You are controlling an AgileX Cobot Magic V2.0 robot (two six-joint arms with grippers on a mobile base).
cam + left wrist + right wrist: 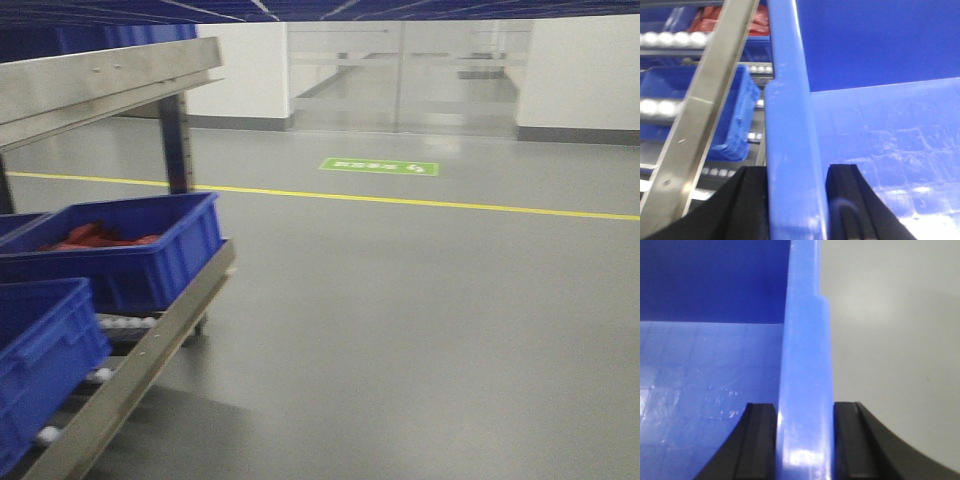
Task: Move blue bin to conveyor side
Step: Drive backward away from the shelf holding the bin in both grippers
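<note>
My left fingers pinch the left wall of the blue bin, just beside the steel rack holding other bins. My right fingers pinch its right wall, with grey floor beyond.

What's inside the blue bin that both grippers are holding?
Both wrist views show only bare, scuffed floor inside the blue bin. Its rim and the black fingers hide strips along each gripped wall; the rest is out of frame.
</note>
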